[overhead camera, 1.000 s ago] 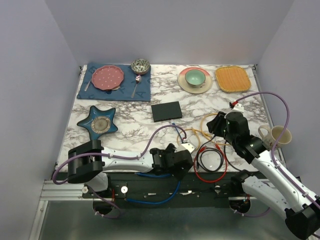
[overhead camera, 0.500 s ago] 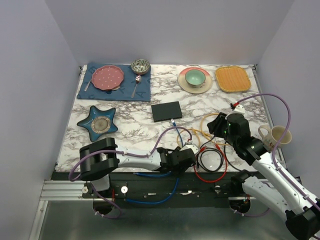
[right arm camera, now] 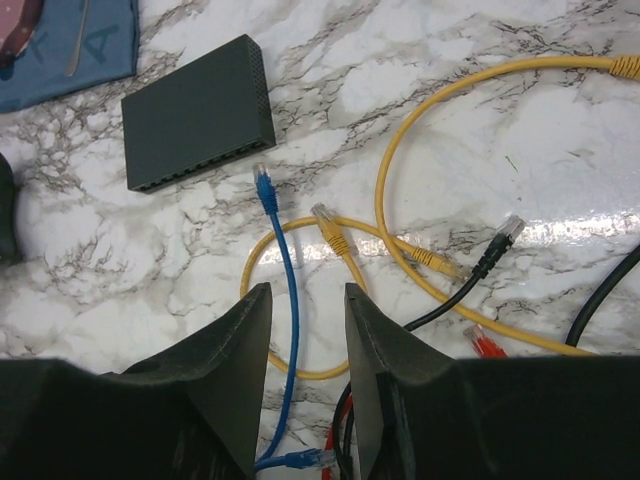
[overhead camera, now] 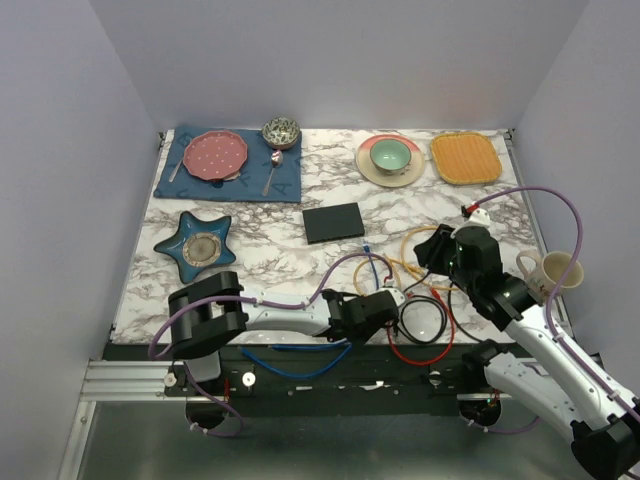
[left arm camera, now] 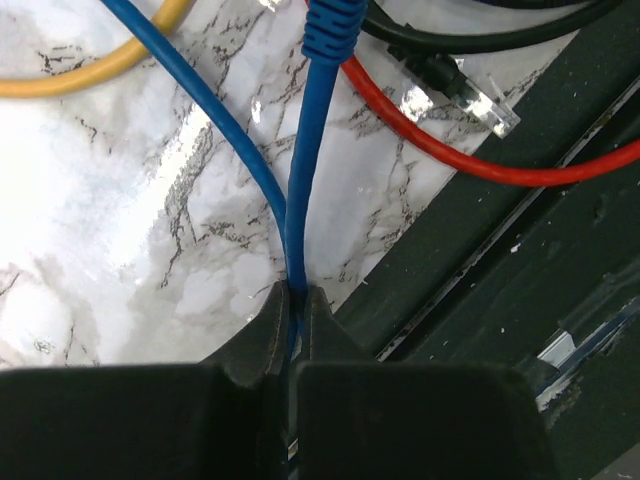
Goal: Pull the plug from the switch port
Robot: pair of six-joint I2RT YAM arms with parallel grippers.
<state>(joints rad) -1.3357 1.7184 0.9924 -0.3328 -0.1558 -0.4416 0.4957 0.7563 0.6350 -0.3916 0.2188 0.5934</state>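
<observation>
The switch, a flat black box, lies mid-table. The blue cable's plug lies on the marble just in front of the switch's socket edge, a small gap apart from it. My left gripper is low at the near table edge, shut on the blue cable, which runs out between its fingertips. My right gripper hovers open above the cables with nothing held; the blue cable on the table passes beneath its gap.
Yellow cable, black cable and red cable tangle beside the blue one. A blue star dish sits left, a mug right. Pink plate on blue mat, green cup and orange mat are at the back.
My left arm has swung right along the near edge and its jaws have shut on the blue cable. The blue plug has shifted right, off the switch's edge. The right arm stays put.
</observation>
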